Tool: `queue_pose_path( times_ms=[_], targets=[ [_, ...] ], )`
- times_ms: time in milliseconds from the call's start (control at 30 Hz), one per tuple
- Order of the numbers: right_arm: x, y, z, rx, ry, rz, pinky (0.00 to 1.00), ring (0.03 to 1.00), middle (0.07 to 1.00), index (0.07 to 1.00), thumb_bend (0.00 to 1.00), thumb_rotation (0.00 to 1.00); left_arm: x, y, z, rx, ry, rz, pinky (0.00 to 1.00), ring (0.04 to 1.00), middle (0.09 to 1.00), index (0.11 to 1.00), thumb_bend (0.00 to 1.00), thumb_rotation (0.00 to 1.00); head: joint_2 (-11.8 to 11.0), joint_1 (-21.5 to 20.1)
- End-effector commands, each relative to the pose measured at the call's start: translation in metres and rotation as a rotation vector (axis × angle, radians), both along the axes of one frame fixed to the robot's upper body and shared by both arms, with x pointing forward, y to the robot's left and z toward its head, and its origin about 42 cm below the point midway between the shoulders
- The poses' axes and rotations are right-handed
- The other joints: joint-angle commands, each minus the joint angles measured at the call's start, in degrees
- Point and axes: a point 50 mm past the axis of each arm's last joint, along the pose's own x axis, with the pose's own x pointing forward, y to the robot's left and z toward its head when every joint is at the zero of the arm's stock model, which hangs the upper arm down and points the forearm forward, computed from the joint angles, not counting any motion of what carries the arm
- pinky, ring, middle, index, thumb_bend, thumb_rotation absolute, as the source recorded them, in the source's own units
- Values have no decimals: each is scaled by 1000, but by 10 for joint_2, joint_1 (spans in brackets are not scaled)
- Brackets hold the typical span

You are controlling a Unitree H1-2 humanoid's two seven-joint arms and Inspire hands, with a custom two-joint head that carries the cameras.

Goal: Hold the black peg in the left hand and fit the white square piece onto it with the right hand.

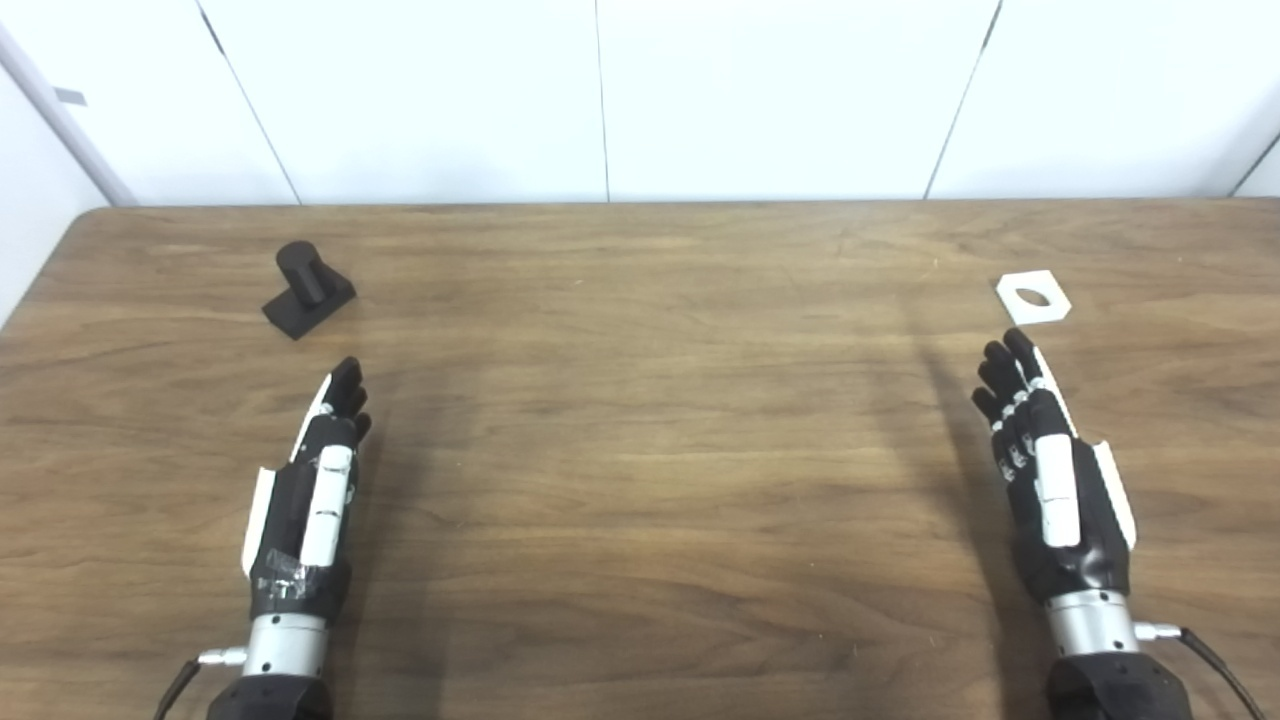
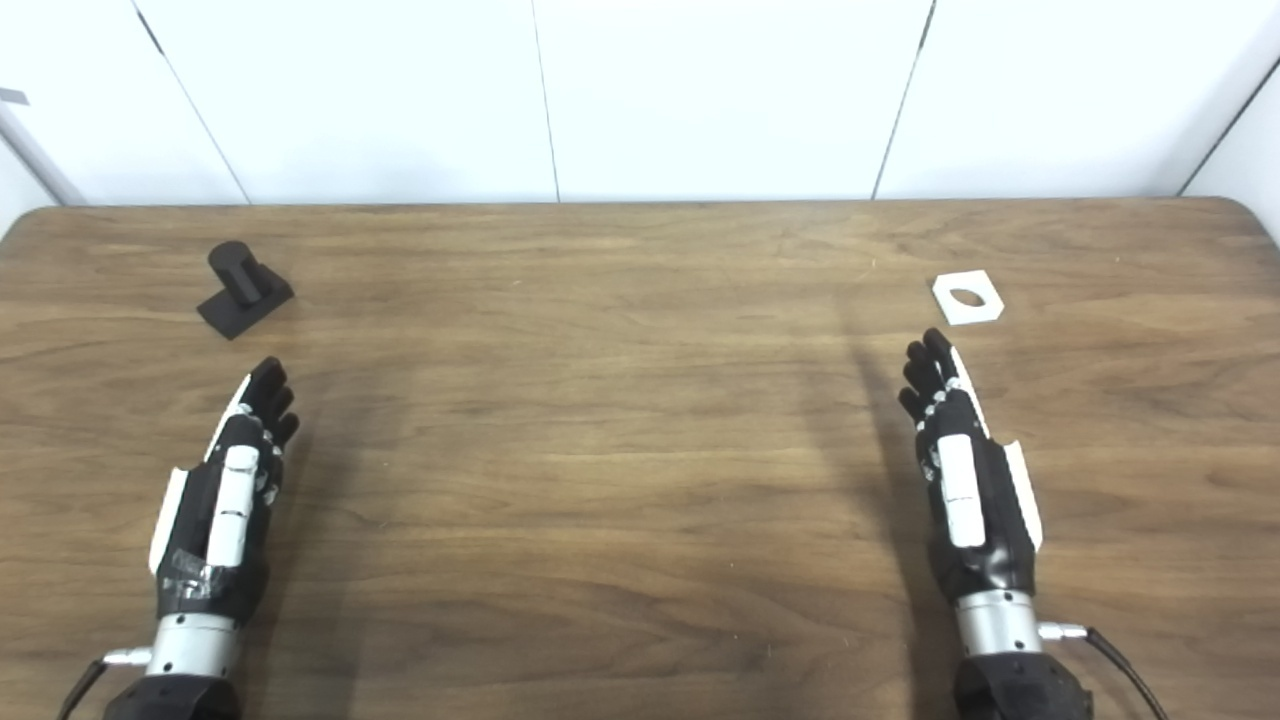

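So we have both hands empty with fingers extended: left hand (image 1: 305, 500) near the black peg (image 1: 308, 289), right hand (image 1: 1050, 480) just short of the white square piece (image 1: 1033, 297). Thin, rigid and flat on the table (image 1: 640, 450), the piece probably needs pinching by its edges; the peg's base looks the sturdier hold.

A wood-grain counter (image 1: 640, 480) with rounded far corners fills the view. Behind the counter stands a plain white panelled wall (image 1: 780, 90) with thin dark seams, evenly lit.
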Motion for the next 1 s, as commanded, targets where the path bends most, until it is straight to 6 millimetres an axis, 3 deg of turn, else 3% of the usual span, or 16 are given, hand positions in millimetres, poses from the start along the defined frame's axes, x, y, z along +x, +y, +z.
queue_pose_path(
  times_ms=[0, 233, 500, 733, 967],
  targets=[
    [-20, 0, -18, 19, 58, -22, 960, 963, 949, 941, 595, 919, -4, 1, -1, -1, -12, 10, 1000, 1000, 987, 971, 506, 832, 1, 0],
    [-20, 0, -18, 24, 59, -18, 970, 967, 951, 942, 596, 913, -3, 1, -1, -5, -10, 10, 1000, 1000, 992, 978, 510, 824, 1, 0],
    [-23, -6, -14, 29, 69, -18, 964, 964, 948, 947, 591, 901, -6, -6, 2, -6, -6, 6, 1000, 1000, 993, 979, 519, 824, -8, 53],
    [-26, -14, -16, 8, 51, 9, 999, 984, 965, 961, 625, 914, -10, -15, -3, -6, -6, 9, 990, 996, 982, 962, 543, 828, -37, 118],
    [-27, -17, -15, 4, 64, 9, 1000, 987, 977, 978, 608, 960, -12, -23, -5, 2, -6, 19, 976, 982, 965, 950, 575, 829, -58, 144]
  ],
)
